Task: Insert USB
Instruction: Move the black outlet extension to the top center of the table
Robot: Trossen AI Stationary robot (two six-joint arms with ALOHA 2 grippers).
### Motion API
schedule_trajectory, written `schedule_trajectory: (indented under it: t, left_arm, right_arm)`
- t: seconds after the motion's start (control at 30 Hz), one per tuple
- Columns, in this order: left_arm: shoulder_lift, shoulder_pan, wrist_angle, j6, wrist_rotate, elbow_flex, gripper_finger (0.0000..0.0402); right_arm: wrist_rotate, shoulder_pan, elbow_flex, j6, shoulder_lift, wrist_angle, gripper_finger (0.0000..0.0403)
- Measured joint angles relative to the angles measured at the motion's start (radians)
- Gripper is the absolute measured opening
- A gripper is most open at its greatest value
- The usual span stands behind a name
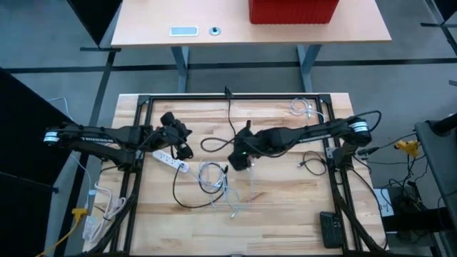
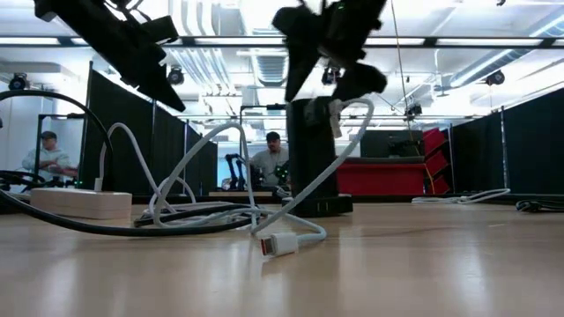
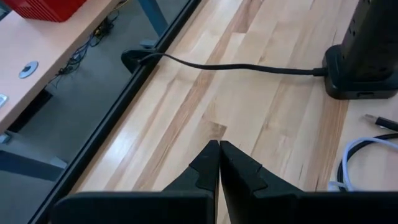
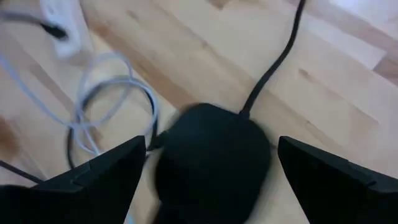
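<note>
The white USB cable (image 1: 213, 178) lies in loose loops on the wooden table; its plug (image 2: 280, 245) rests on the tabletop at the near side. A black upright power tower (image 2: 313, 158) stands mid-table, its black cord (image 3: 236, 67) running to the far edge. My right gripper (image 4: 211, 146) hangs open above the tower's top (image 4: 211, 162), one finger on either side and clear of it. My left gripper (image 3: 219, 149) is shut and empty, raised over the table left of the tower (image 3: 367, 50).
A white power strip (image 1: 171, 160) lies near my left gripper (image 1: 186, 150), with a dark cord curving round it. More cables lie at the far right (image 1: 303, 108) and right (image 1: 312, 164). A black remote (image 1: 330, 228) sits at the near right corner. People sit beyond the table.
</note>
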Motion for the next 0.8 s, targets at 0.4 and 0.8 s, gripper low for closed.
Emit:
schedule_trajectory:
  t: [0.4, 0.8]
  left_arm:
    - [0.0, 0.0, -0.007, -0.006, 0.0, 0.0, 0.0]
    - [0.001, 0.0, -0.015, -0.006, 0.0, 0.0, 0.0]
  right_arm:
    - [0.001, -0.016, 0.153, -0.059, 0.147, -0.146, 0.0333]
    - [-0.017, -0.038, 0.155, -0.233, 0.156, -0.143, 0.0271]
